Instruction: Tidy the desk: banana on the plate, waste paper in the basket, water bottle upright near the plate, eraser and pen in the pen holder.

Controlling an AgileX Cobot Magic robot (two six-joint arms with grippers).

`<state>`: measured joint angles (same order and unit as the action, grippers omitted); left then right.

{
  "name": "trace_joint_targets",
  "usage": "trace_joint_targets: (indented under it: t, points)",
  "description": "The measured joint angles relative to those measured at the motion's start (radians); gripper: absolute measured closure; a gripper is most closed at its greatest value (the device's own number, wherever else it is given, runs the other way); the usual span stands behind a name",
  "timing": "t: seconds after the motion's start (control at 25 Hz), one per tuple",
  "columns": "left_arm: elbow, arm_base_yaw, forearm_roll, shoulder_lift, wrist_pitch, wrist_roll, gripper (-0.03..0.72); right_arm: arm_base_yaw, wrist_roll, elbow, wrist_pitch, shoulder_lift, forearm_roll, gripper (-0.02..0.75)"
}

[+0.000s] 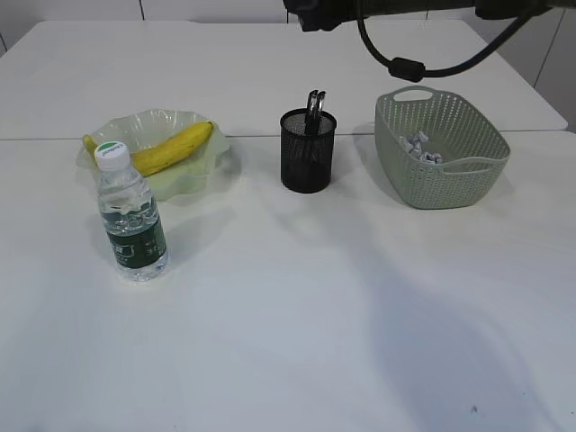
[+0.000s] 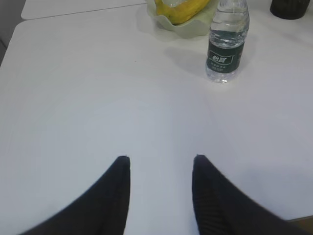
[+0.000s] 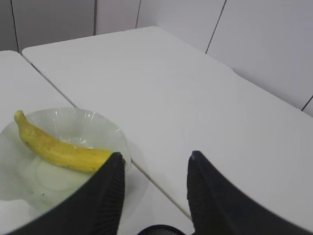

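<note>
On the white table, with the banana on the plate, the water bottle upright at its seven o'clock, pen holder filled and paper in the basket, both the left gripper and right gripper hang parted and empty, so retreating high and clear seems wisest.

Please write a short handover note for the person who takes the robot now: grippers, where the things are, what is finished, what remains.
Left gripper: open, empty, above bare table.
Right gripper: open, empty, high over the pen holder.
Banana lies on the plate. Bottle stands upright beside the plate. Crumpled paper is in the basket. A pen stands in the pen holder; the eraser is not visible, perhaps inside.
Left to do: apparently nothing; only confirm the eraser.
</note>
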<state>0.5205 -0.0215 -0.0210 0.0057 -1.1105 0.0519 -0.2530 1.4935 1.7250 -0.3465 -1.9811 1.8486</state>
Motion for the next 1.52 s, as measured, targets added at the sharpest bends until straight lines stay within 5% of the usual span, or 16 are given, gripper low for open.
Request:
trace_joint_targets:
  t: [0.92, 1.52]
  points:
    - [0.0, 0.0, 0.0, 0.0, 0.0, 0.0, 0.421, 0.033, 0.028, -0.349, 0.112, 0.146, 0.0, 0.428]
    - [0.0, 0.0, 0.0, 0.0, 0.0, 0.0, 0.43, 0.033, 0.048, -0.421, 0.127, 0.206, 0.0, 0.469]
